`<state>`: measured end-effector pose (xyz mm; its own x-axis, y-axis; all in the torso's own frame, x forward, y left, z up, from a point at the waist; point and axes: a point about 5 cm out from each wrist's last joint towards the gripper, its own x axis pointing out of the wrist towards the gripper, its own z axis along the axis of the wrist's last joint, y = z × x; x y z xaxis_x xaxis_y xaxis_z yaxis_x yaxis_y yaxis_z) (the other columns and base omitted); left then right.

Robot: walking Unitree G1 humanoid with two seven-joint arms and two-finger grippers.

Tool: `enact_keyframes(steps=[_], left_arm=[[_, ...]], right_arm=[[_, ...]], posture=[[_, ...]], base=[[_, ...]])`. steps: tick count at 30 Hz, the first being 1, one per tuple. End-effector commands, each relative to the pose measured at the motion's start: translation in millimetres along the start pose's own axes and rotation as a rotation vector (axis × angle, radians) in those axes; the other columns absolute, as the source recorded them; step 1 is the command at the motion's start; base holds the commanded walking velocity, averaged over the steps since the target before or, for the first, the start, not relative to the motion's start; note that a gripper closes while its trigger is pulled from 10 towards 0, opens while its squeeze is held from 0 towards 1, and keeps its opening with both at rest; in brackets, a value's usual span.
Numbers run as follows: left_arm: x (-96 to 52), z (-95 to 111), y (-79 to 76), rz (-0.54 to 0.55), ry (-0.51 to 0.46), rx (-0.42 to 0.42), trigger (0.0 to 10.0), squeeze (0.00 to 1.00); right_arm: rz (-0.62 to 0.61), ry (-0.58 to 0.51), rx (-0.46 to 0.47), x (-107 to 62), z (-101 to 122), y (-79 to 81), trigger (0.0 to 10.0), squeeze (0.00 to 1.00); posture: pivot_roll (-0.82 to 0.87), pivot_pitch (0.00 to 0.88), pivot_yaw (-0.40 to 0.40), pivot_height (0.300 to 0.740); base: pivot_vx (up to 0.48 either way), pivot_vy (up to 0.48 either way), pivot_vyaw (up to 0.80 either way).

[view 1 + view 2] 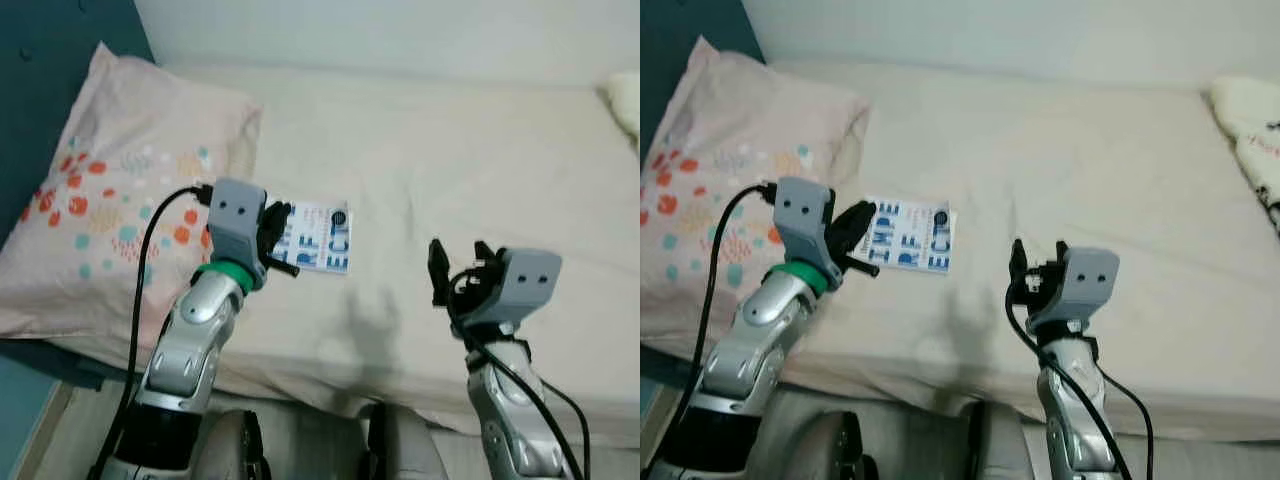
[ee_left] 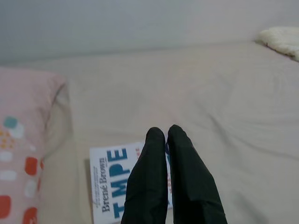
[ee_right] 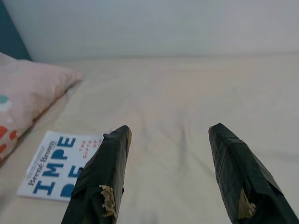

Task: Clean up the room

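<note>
White and blue, a book [image 1: 318,238] is seen lying flat on the cream bed [image 1: 470,160], just beside the spotted pink pillow [image 1: 120,190]. The left gripper [image 2: 167,135] is held high up, short of the book, with fingers pressed together, while the right gripper [image 3: 168,135] is held spread above bare sheet.

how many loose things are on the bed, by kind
pillow: 1
book: 1
cream fleecy thing at the far right edge: 1, kind unclear
total: 3
</note>
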<state>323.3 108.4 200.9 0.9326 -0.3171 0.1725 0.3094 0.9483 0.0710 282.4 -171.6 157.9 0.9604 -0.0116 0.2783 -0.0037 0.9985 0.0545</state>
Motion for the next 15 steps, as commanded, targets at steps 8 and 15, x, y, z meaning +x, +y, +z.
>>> enact_keyframes(steps=[8, 15], left_arm=[[0.3, -12.0, -4.1, 0.007, 0.029, 0.009, 10.0, 0.00], [0.8, -18.8, -4.6, 0.023, 0.054, 0.000, 10.0, 0.00]], right_arm=[[-0.009, 0.001, -0.021, -0.4, -6.1, -2.9, 10.0, 0.00], [-0.015, -0.004, -0.022, 1.7, -5.9, -5.8, 10.0, 0.00]], posture=[[-0.10, 0.090, 0.039, 0.697], [-0.10, 0.084, 0.033, 0.722]], base=[[0.000, 0.000, 0.00], [0.000, 0.000, 0.00]])
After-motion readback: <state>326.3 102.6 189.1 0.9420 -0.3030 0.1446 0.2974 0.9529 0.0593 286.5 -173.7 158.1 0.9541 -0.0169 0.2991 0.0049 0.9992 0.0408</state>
